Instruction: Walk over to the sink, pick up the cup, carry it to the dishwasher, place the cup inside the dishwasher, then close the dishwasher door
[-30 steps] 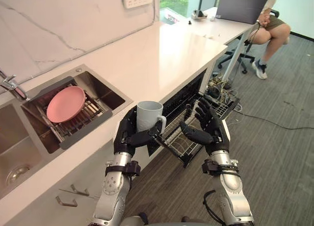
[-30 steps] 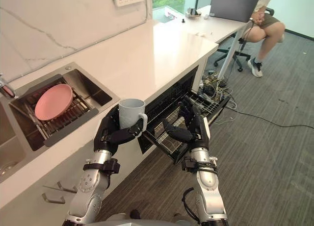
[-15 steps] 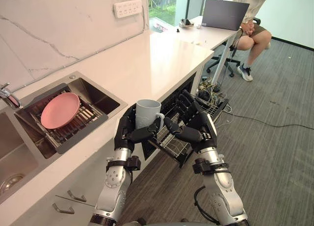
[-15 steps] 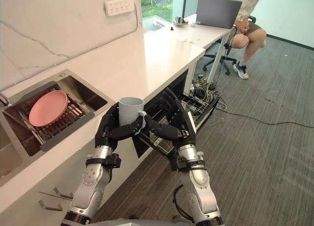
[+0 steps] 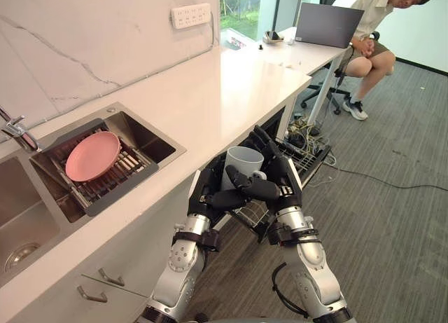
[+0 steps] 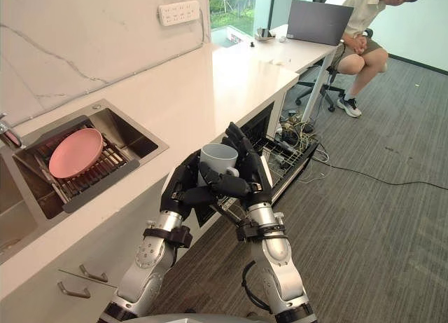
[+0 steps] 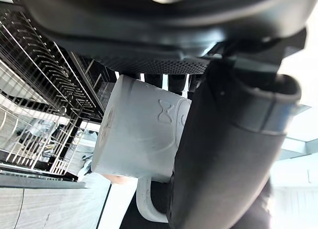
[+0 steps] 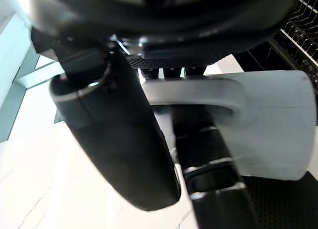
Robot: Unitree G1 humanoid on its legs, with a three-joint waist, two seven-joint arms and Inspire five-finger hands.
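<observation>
Pick-up looks done, carrying nearly so: cup (image 5: 241,163) held upright in the air, mouth up, just above the near end of the pulled-out dishwasher rack (image 5: 310,155) and not yet touching it. Held in one hand: left hand (image 5: 208,195) curled round the wall on the side away from the rack, right hand (image 5: 280,181) still open at the handle side nearest the rack, thumb across the front. Sink (image 5: 150,133), with a pink plate (image 5: 91,156) on its drying grid, well apart from the rack along the tabletop (image 5: 210,85). Probably left to do: lowering the cup between the rack's wires, letting go, drawing the hands clear, then closing the dishwasher door. Seems roughly halfway through, with the placing step next.
</observation>
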